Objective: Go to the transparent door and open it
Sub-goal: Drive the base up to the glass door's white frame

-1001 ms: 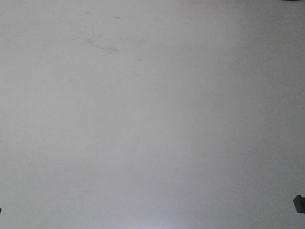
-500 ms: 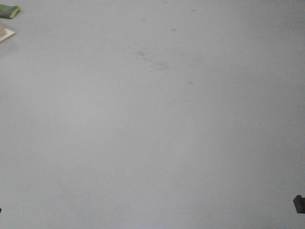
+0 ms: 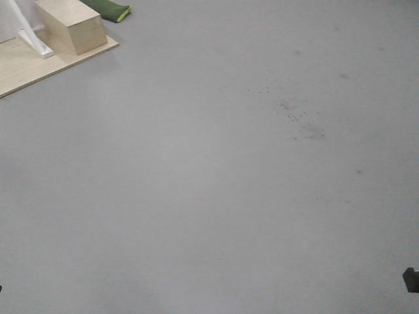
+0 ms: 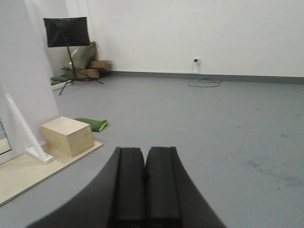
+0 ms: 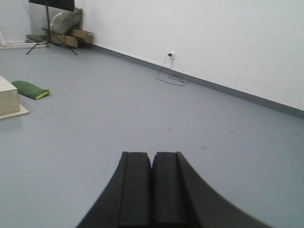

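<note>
- At the near edge of each wrist view, the grippers: the left gripper has its two black pads pressed together on nothing, and the right gripper is closed and empty in the same way.
- Just ahead of them is bare grey floor, with a patch of dark scuffs off to the right.
- Farther on and to the left, a pale wooden platform carries a wooden box. The box is closed on every side I can see, so I cannot tell what it holds.
- Just beside the box, a white slanted brace rises from the platform, up and leftward out of view. A green cushion lies on the floor just beyond the platform's far edge.
- The transparent door shows plainly in no view: I can make out no glass panel and no handle.
- I judge the door stands off to the left, past the brace, so it lies left of both grippers with the left arm the nearer. Its long axis would be upright, though I cannot confirm that. The base looks to need a swing left before either arm can reach.
- In the far left corner stands a black music stand, with cardboard boxes behind it, their contents hidden.
- On the far wall is a socket, with a cable looped on the floor below it.
</note>
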Tool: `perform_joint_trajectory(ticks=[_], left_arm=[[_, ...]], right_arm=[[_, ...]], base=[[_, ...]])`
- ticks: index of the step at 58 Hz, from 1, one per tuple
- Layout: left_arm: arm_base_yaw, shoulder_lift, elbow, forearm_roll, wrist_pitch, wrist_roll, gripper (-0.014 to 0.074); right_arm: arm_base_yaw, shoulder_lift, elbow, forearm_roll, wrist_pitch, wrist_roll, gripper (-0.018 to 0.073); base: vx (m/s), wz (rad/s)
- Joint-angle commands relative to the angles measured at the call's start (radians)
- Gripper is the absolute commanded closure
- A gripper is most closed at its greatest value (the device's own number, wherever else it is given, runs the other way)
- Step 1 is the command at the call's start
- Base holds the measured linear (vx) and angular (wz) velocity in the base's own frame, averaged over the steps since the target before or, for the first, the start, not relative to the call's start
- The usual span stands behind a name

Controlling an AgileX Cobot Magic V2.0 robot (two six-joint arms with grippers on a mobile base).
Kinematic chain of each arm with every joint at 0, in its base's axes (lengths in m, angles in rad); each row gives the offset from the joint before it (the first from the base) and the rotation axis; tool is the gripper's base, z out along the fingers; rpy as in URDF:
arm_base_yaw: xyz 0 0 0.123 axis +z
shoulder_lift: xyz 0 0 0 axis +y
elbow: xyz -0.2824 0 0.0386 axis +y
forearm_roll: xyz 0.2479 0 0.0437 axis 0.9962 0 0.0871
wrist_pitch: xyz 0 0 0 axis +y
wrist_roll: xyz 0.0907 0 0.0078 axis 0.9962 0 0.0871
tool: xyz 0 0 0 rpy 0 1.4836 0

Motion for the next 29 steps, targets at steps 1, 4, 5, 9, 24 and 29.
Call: perform_joint_trajectory(ticks=[1, 4, 5, 9, 24, 29], left_arm=[[0.000, -0.013, 0.030, -0.010, -0.077, -0.006, 0.0602], [0.000, -0.013, 0.030, -0.010, -0.077, -0.006, 0.0602], [0.000, -0.013, 0.030, -0.010, -0.077, -0.006, 0.0602], [0.000, -0.013, 0.030, -0.010, -0.077, -0.006, 0.0602], [0.000, -0.013, 0.030, -0.010, -0.077, -0.006, 0.0602], [0.000, -0.013, 0.030, -0.010, -0.077, -0.006, 0.0602]], right_arm=[[-0.004, -0.015, 0.014, -0.001, -0.082, -0.002, 0.0567], [-0.004, -0.015, 0.014, -0.001, -0.082, -0.002, 0.0567], [-0.004, -0.015, 0.014, -0.001, -0.082, -0.002, 0.0567], [-0.004, -0.015, 0.014, -0.001, -0.082, -0.002, 0.0567], [-0.004, -0.015, 0.014, -0.001, -0.082, -0.002, 0.0567], [-0.004, -0.015, 0.014, -0.001, -0.082, -0.002, 0.0567]], base=[[0.55, 0.59], [0.55, 0.57], [0.55, 0.56], [0.55, 0.55], [0.55, 0.50], [0.53, 0.42]])
